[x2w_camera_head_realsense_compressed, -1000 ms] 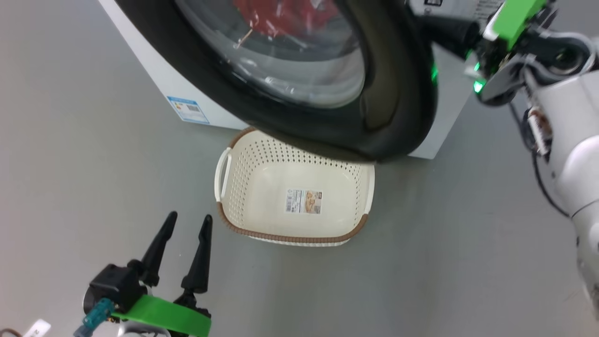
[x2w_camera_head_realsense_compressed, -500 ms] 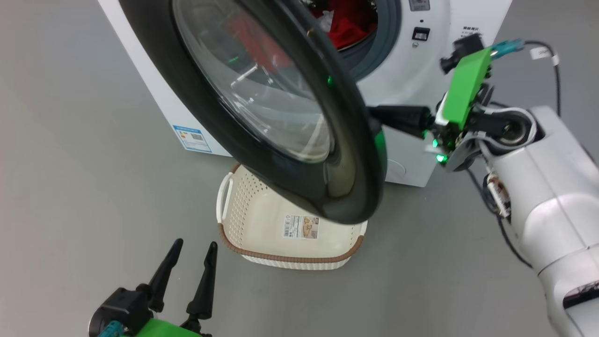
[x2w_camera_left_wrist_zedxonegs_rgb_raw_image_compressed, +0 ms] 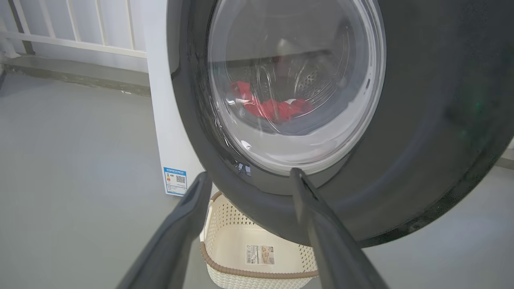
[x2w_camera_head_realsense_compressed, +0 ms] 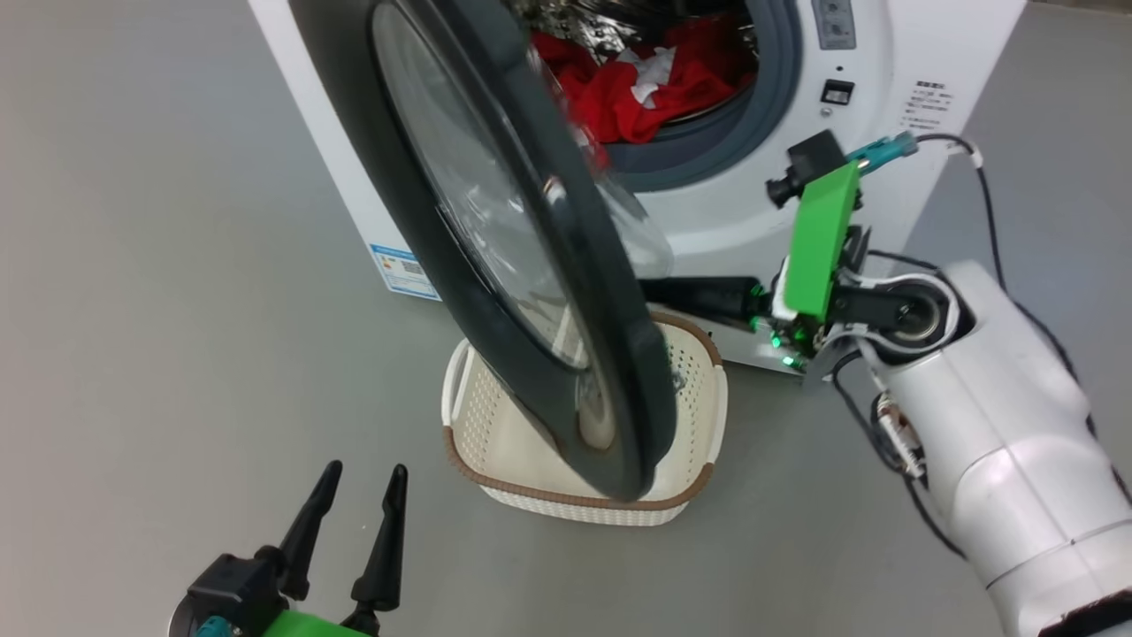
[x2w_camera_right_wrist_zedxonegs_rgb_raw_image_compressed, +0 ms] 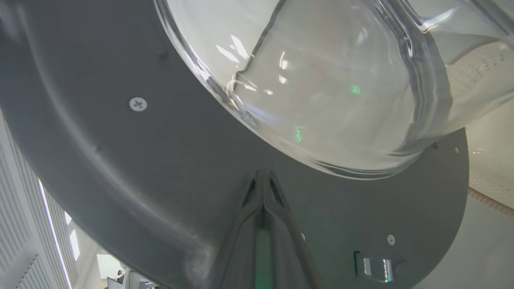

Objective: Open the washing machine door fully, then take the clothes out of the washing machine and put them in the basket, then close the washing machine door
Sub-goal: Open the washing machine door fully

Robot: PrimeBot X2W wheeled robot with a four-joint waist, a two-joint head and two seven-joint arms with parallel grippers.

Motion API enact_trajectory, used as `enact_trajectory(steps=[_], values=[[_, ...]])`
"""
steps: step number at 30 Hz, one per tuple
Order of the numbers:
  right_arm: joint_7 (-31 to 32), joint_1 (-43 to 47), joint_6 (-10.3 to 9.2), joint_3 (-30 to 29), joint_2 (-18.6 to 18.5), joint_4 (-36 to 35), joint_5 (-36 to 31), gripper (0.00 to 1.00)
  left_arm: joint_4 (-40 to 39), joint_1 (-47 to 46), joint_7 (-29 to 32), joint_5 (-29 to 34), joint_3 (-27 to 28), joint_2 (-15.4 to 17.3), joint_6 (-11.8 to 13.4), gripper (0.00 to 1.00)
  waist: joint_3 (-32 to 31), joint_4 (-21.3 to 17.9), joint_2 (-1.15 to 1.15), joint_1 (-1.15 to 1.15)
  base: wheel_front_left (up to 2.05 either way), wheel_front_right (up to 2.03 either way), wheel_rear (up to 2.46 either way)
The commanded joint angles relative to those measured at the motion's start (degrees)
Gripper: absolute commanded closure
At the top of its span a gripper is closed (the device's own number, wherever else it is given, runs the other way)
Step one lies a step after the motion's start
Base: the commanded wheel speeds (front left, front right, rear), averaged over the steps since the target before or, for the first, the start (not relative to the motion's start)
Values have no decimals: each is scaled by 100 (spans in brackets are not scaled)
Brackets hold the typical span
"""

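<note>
1. Behind the half-open door (x2w_camera_head_realsense_compressed: 610, 372), my right gripper (x2w_camera_head_realsense_compressed: 656, 290) is clenched on nothing, its joined tips set against the door's inner ring (x2w_camera_right_wrist_zedxonegs_rgb_raw_image_compressed: 120, 160).
2. Near left, my left gripper (x2w_camera_head_realsense_compressed: 364, 469) hangs released and empty, well apart from the basket (x2w_camera_head_realsense_compressed: 566, 497).
3. Clothes (x2w_camera_head_realsense_compressed: 619, 97) lie inside the washer (x2w_camera_head_realsense_compressed: 884, 53); the basket stands on the floor (x2w_camera_head_realsense_compressed: 177, 265) just before it, partly under the door.
4. Step in hand, as I judge: swinging the door fully open. Push leftward along the hinge arc, pressing the flat ring rather than the glass bowl (x2w_camera_right_wrist_zedxonegs_rgb_raw_image_compressed: 321, 100), where the tips may slip; hold the left gripper outside the sweep.
5. Right wrist view: tips just below the bowl, with screws (x2w_camera_right_wrist_zedxonegs_rgb_raw_image_compressed: 138, 104) and latch (x2w_camera_right_wrist_zedxonegs_rgb_raw_image_compressed: 375, 268); the head view hides this contact behind the door's edge.
6. Left wrist view: the door's outer face, clothes through the glass, the basket's label (x2w_camera_left_wrist_zedxonegs_rgb_raw_image_compressed: 260, 254); the head view shows the clothes directly.
</note>
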Motion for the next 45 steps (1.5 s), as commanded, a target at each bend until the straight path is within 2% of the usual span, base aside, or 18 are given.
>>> enact_trajectory(steps=[1,23,35,45], values=[[18,150,9,94,257,-275,-16,100,-113,-34,-71,41,222,42,-17,0,-38,84,0,0,0,0,0],[-185,999,9,468,616,-1125,15,100,-35,81,-71,160,417,-39,-17,0,-333,689,0,0,0,0,0],[-475,1172,9,660,703,-1266,53,100,-11,123,-71,197,573,-38,-17,0,-399,1060,0,0,0,0,0],[-676,1141,9,898,728,-1321,151,100,-60,148,-71,214,722,-35,-17,0,-340,1202,0,0,0,0,0]])
